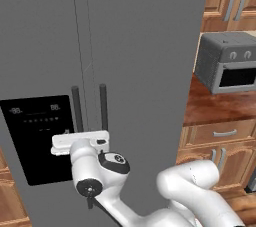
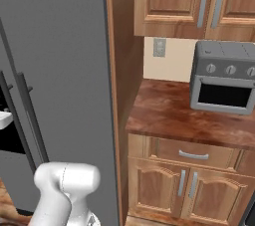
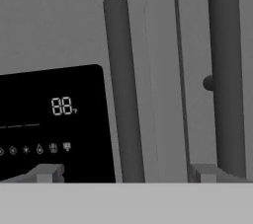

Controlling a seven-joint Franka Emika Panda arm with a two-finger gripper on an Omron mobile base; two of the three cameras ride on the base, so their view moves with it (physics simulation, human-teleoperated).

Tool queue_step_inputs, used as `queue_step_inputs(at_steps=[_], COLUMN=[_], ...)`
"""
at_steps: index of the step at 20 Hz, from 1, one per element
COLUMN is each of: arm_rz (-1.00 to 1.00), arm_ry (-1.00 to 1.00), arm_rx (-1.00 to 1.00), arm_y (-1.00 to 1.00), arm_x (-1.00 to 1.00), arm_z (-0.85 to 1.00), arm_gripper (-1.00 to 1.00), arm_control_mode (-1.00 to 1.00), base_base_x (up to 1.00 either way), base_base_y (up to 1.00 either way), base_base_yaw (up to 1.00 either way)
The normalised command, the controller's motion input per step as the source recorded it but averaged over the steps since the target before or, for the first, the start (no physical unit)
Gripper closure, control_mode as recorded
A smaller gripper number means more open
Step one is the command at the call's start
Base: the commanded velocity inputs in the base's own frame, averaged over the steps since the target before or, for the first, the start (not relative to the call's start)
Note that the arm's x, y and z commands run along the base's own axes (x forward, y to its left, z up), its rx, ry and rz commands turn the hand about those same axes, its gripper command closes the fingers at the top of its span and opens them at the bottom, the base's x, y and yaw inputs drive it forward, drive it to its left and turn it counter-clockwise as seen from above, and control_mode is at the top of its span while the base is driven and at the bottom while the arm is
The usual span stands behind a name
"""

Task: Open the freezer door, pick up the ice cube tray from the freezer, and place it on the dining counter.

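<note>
Gripper (image 3: 126, 172) fingers apart, straddling the freezer door's handle (image 3: 123, 90), not clamped. Hand view shows the dispenser panel (image 3: 52, 119) readout "88". Left base view puts the hand (image 1: 80, 141) near the handle's middle. Freezer door (image 1: 40, 36) shut, upright, long axis vertical. Right base view adds toaster oven (image 2: 224, 78) on side counter (image 2: 169, 115).

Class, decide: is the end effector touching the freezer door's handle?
Apart. In the hand view the end effector is open, its fingertips standing either side of the freezer door's handle with grey door visible between each tip and the bar.
</note>
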Motion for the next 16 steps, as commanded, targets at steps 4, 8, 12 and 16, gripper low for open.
queue_step_inputs(at_steps=[4,8,12,16], arm_rz=[0.0,0.0,0.0,0.0], arm_ry=[0.0,0.0,0.0,0.0], arm_rx=[0.02,0.01,0.0,0.0], arm_y=[0.0,0.0,0.0,0.0], arm_x=[0.21,0.28,0.3,0.27], arm_z=[0.0,0.0,0.0,0.0], arm_gripper=[-1.0,-1.0,-1.0,-1.0], arm_control_mode=[-1.0,-1.0,-1.0,-1.0], base_base_x=[0.0,0.0,0.0,0.0], base_base_y=[0.0,0.0,0.0,0.0], base_base_yaw=[0.0,0.0,0.0,0.0])
